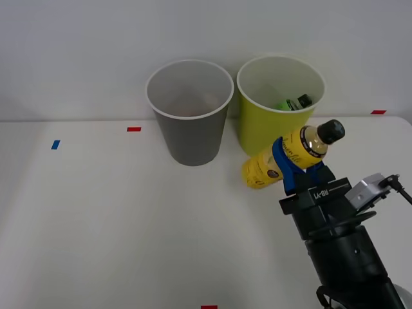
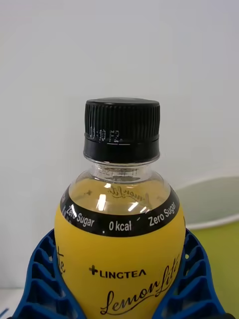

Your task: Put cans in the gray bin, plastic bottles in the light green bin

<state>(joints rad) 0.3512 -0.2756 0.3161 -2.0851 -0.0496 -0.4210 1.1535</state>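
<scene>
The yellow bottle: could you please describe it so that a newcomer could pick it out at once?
Two round bins stand at the white table's far edge. Just in front of the light green bin, the right end effector holds the yellow bottle tilted between blue ribbed fingers. Its black cap and Lemon Lite label set it apart.

Light green bin [image 1: 257, 129] mouth open overhead.
</scene>
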